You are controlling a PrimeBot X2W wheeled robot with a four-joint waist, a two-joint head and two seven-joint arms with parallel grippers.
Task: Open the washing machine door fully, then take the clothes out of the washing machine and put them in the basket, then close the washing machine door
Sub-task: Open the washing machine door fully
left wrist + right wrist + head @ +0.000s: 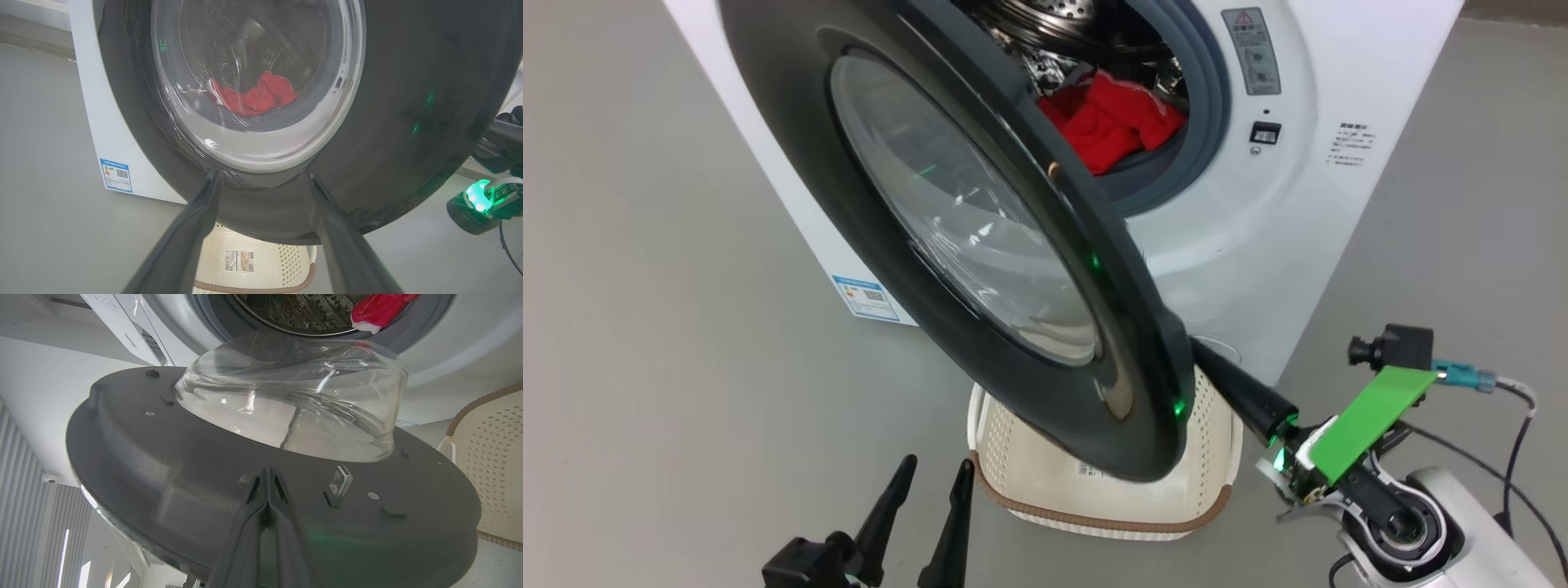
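The washing machine (1347, 245) stood on the grey floor ahead, its front turned toward the robot. The washing machine door (866, 269) hung partly open from its hinge on the robot's left, with the glossy outer face toward the head camera and the free edge swung out low near the right arm. Under that free edge the basket (1094, 498) sat on the floor just in front of the machine, partly hidden by the door rim. The clothes (1111, 122) lay bunched at the lower lip of the drum mouth, on the grey rubber ring, behind the door as seen from the left arm. The right gripper (267, 477) had its two fingers pressed together with nothing between them. Its tips were at the door's dark inner face beside the latch tab, though actual contact could not be confirmed. The left gripper (937, 469) was spread wide and empty, low on the outer side and apart from the door. Opening fully seemed unfinished. The right arm was the nearer one and sat on the inner side, so the door would need pushing outward toward the robot's left.
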